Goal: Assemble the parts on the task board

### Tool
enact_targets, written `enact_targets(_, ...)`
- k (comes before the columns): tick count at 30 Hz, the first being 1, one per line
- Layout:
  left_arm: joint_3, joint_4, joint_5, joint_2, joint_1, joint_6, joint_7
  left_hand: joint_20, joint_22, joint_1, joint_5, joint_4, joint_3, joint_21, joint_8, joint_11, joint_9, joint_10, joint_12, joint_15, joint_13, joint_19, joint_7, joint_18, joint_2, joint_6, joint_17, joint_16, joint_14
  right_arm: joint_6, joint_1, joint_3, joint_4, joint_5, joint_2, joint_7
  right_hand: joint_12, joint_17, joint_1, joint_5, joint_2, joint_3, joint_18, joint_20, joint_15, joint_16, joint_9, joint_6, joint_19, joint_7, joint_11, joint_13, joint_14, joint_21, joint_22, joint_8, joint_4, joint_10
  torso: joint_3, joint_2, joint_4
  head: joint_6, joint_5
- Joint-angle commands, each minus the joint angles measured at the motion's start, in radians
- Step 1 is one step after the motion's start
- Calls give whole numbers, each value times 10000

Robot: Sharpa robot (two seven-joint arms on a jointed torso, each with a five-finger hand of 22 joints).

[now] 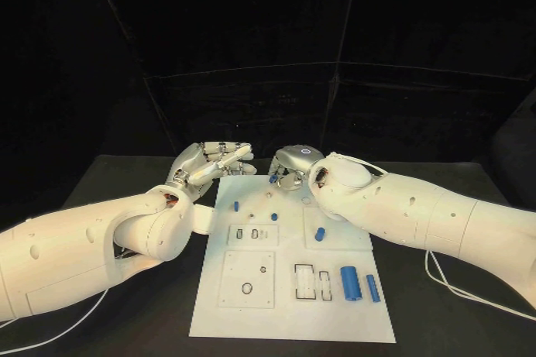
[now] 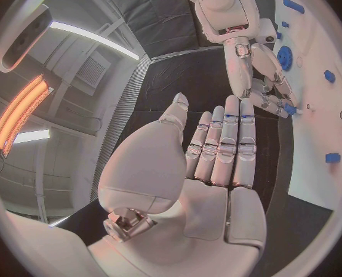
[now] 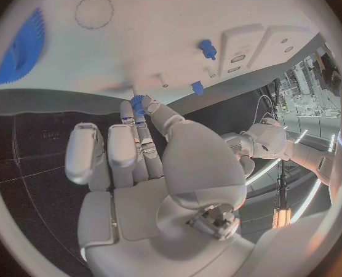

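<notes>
Pinching a small blue gear [image 3: 136,102] between thumb and fingertip, the right hand [image 1: 293,165] hovers at the white task board's [image 1: 280,310] far edge. Beside it, the left hand [image 1: 207,165] holds nothing, fingers straight and close together.

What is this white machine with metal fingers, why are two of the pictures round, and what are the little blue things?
It is a robot with two white arms and silver hands, at a black table. The square picture looks down from its head. Each round one comes from a camera at a wrist, behind that hand.

On the table lies a white task board with small blue parts to fit together, like the blue cylinder.

The left hand holds nothing, its fingers straight. The right hand pinches a small blue toothed part at the board's far edge.
</notes>
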Motion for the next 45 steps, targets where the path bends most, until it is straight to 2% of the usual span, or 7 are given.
enact_targets(1,7,31,-61,-1,37,66,-1,34,-8,-64,45,-66,-18,-36,-38,69,-13,-7,-50,56,-11,12,57,127,32,-45,9,-55,-5,223,24,7,-62,-80,42,12,-63,-13,-34,12,-34,-4,-127,76,33,56,2,-70,18,18,6,-13,132,41,11,-21,61,-68,-4,17,-8,-21,20)
enact_targets(8,7,47,-61,-7,69,89,8,35,-12,-58,45,-74,-16,-42,-40,70,-12,-7,-55,58,-10,11,57,127,37,-44,11,-63,-9,370,23,7,-169,-105,97,-16,-61,-25,-41,-6,-45,7,-126,80,36,54,2,-75,11,20,9,-13,127,39,4,-21,80,-77,-9,44,-10,-43,38)
enact_targets(20,7,39,-60,14,97,135,11,35,-12,-58,45,-74,-16,-42,-40,70,-12,-7,-55,58,-10,11,57,127,37,-44,11,-63,-9,467,23,7,-440,-261,299,-323,-75,-557,-138,-107,-315,125,-21,144,110,-209,-20,-355,-386,102,96,-30,-34,-177,-499,-59,354,-374,-12,44,-9,-104,48)
enact_targets(28,7,39,-60,8,109,159,-4,35,-12,-58,45,-74,-16,-42,-40,70,-12,-7,-55,58,-10,11,57,127,37,-44,11,-63,-9,299,23,7,-491,-270,368,-344,-46,-1325,-161,-243,-712,-14,166,335,321,-641,-43,-1268,-1100,351,357,-65,-277,-643,-1452,-72,696,-1251,-13,41,-16,-109,66)
enact_targets(35,7,15,-60,-6,122,172,-17,35,-12,-58,45,-74,-16,-42,-40,70,-12,-7,-55,58,-10,11,57,127,37,-44,11,-63,-9,280,24,7,-404,-211,273,-360,-1,-1720,-4,-277,-841,-348,235,417,391,-865,-34,-1892,-1320,412,442,-68,-357,-859,-1811,-78,914,-1737,-7,40,-27,-120,67)
enact_targets(41,7,1,-60,-24,125,204,-29,36,-14,-56,45,-77,-16,-44,-40,70,-11,-6,-56,58,-10,12,57,128,39,-44,13,-66,-9,-46,23,8,228,-118,-333,-437,108,-1738,31,-195,-863,-512,236,426,396,-864,-5,-1866,-1301,435,442,-41,-337,-880,-1823,-31,1027,-1668,3,41,-30,-97,50)
enact_targets(45,6,-7,-60,-64,126,216,-28,39,-23,-49,45,-93,-15,-57,-44,71,-9,-1,-64,59,-7,14,58,129,49,-41,21,-79,-9,-431,23,9,1076,351,-1190,-571,591,-1437,4,-92,-883,-683,169,378,305,-661,47,-1555,-998,378,306,119,-210,-718,-1465,82,1241,-846,-3,29,-60,-76,57)
